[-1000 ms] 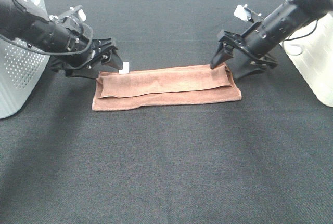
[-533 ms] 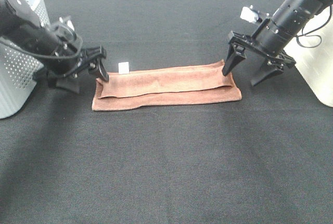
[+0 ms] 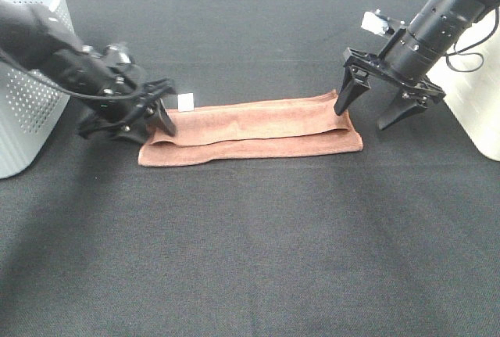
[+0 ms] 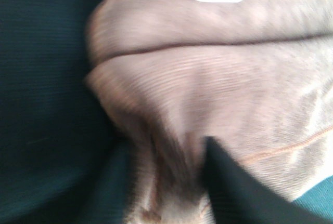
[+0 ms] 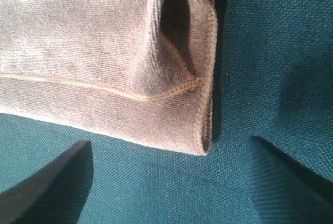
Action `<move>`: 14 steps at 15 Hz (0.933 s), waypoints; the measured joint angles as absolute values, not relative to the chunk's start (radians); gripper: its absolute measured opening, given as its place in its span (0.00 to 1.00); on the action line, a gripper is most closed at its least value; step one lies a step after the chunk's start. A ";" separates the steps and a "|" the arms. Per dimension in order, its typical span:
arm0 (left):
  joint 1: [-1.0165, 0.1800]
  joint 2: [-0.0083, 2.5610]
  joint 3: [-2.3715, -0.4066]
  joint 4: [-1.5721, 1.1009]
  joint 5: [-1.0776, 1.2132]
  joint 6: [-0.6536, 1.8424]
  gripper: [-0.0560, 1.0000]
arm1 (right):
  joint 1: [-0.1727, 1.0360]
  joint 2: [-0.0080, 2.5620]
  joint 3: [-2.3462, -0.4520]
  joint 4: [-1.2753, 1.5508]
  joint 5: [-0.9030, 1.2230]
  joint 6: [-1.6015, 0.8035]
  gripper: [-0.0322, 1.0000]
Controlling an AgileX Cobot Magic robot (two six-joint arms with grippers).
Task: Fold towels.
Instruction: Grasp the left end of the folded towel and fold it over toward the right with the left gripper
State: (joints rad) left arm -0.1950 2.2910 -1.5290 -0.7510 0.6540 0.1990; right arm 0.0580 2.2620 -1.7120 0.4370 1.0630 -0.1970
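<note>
Towel (image 3: 250,130) lies long on the tabletop (image 3: 250,259).
Right end effector (image 3: 361,120) is wide open; left end effector (image 3: 148,122) is partly open and closing. Each should pinch both layers.

A dark-clothed bench (image 3: 250,259) was flanked by a white perforated basket (image 3: 23,130) leftward and a white bin (image 3: 480,118) rightward.
</note>
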 joint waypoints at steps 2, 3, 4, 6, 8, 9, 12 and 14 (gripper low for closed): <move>-0.198 2.297 -1.549 -0.745 0.672 0.198 0.11 | 0.058 2.262 -1.712 0.437 1.062 -0.197 0.76; -0.198 2.297 -1.560 -0.723 0.687 0.196 0.08 | 0.058 2.262 -1.712 0.437 1.062 -0.197 0.76; -0.198 2.297 -1.572 -0.697 0.701 0.187 0.08 | 0.058 2.262 -1.712 0.437 1.061 -0.197 0.76; -0.198 2.293 -1.611 -0.602 0.752 0.144 0.08 | 0.058 2.262 -1.712 0.437 1.061 -0.197 0.76; -0.198 2.260 -1.620 -0.495 0.786 0.102 0.08 | 0.058 2.262 -1.712 0.437 1.061 -0.197 0.76; -0.198 2.260 -1.620 -0.495 0.786 0.102 0.08 | 0.058 2.262 -1.712 0.437 1.061 -0.197 0.76; -0.198 2.163 -1.635 -0.306 0.853 0.023 0.08 | 0.058 2.262 -1.712 0.437 1.061 -0.197 0.76; -0.198 2.108 -1.673 -0.228 0.941 -0.028 0.08 | 0.058 2.262 -1.712 0.437 1.061 -0.197 0.76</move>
